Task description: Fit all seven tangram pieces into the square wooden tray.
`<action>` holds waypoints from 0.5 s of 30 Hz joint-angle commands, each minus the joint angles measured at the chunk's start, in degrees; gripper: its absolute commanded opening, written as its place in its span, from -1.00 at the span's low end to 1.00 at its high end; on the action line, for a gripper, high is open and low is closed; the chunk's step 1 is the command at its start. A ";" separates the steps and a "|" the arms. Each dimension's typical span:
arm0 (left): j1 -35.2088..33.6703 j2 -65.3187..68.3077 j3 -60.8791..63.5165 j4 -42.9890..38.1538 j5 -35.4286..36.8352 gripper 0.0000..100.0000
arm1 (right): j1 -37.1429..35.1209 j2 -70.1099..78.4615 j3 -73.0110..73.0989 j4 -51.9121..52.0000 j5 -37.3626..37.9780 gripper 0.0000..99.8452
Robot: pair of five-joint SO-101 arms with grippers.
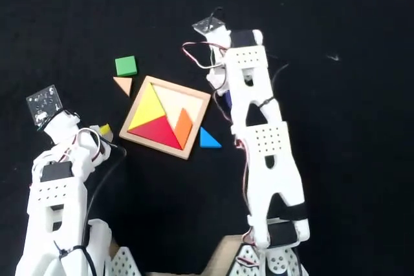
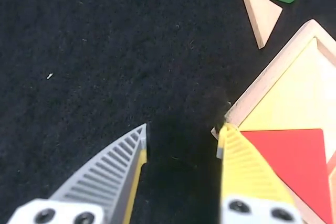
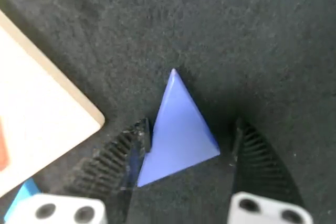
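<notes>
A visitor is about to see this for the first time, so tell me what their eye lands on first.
The square wooden tray in the middle of the black table stands out, with a yellow triangle piece, a red triangle piece and an orange piece inside. Near its corner, the right hand is open, a violet-blue triangle piece lying between its fingers. A green square block lies just outside.
</notes>
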 commanded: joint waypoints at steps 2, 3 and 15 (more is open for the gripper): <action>0.22 0.18 -0.40 -1.23 0.53 -0.56 | 3.16 -8.57 6.29 2.11 0.35 -0.48; 0.22 0.18 -0.40 -1.32 0.53 -0.56 | 3.16 -9.19 7.43 2.11 0.44 -0.48; 0.22 0.26 -0.40 -1.32 0.44 -0.56 | 2.46 -4.00 4.53 -2.81 2.02 -0.49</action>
